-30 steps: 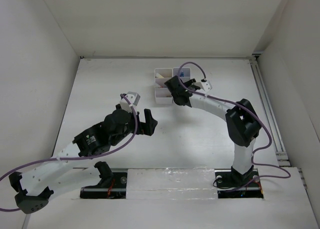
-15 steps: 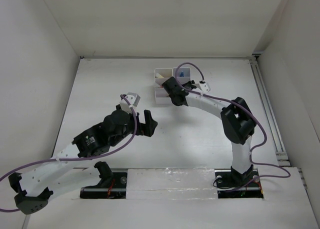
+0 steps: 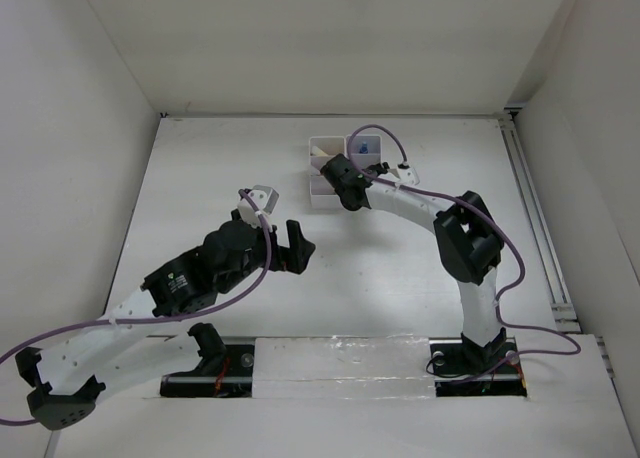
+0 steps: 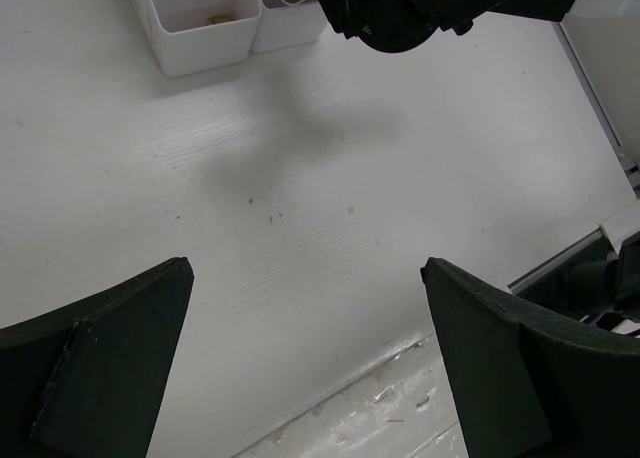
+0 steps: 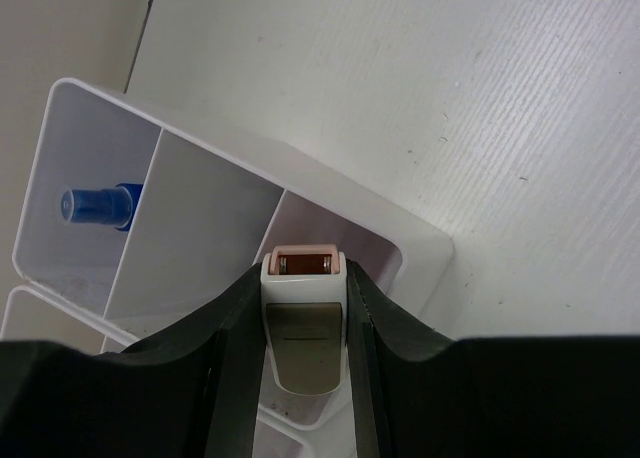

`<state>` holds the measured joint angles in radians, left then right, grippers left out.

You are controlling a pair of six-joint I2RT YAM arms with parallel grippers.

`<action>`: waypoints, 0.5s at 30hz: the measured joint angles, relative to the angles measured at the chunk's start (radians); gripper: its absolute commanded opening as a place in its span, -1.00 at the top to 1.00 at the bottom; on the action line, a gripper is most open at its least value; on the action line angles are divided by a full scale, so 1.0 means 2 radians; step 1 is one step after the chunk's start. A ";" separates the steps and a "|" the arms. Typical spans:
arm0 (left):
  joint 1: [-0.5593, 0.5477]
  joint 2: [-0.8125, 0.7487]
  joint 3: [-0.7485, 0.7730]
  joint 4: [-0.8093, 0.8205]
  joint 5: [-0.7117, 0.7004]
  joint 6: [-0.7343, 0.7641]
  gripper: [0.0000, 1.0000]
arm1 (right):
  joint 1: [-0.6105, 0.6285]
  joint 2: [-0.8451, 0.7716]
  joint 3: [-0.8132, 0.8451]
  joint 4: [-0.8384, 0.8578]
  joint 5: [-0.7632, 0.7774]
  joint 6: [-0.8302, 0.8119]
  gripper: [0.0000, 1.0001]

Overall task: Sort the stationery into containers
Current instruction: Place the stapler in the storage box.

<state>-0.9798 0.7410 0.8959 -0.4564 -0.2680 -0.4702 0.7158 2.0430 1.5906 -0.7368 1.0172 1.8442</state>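
Note:
The white compartment block (image 3: 314, 191) stands at the back middle of the table. My right gripper (image 3: 341, 181) hovers over its near side, shut on a small white piece of stationery with a pink tip and a grey panel (image 5: 303, 330). In the right wrist view my right gripper (image 5: 305, 276) holds that piece just above a corner compartment of the block (image 5: 330, 188). A blue-capped bottle (image 5: 98, 204) lies in another compartment and also shows in the top view (image 3: 362, 149). My left gripper (image 3: 297, 244) is open and empty above bare table (image 4: 306, 268).
In the left wrist view, the block's corner compartment (image 4: 200, 53) holds a small yellow item (image 4: 217, 19). A cream item (image 3: 322, 154) lies in a far compartment. White walls enclose the table on three sides. A rail (image 3: 535, 218) runs along the right edge.
My right gripper has stayed nearly in place with the white piece, over the block. The right elbow has swung left. The left arm has barely moved.

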 measured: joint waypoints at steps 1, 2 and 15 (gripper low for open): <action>0.000 -0.001 0.000 0.002 0.000 0.000 -1.00 | 0.000 0.000 0.000 -0.001 0.000 0.001 0.64; 0.000 -0.002 0.000 0.002 0.000 0.000 -1.00 | 0.000 0.000 0.000 -0.002 0.000 0.004 0.64; 0.000 -0.003 -0.003 0.002 0.007 0.005 -1.00 | 0.003 0.000 0.000 -0.006 0.001 0.015 0.46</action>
<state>-0.9798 0.7353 0.8902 -0.4515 -0.2539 -0.4599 0.7223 2.0430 1.5913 -0.7483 1.0191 1.8748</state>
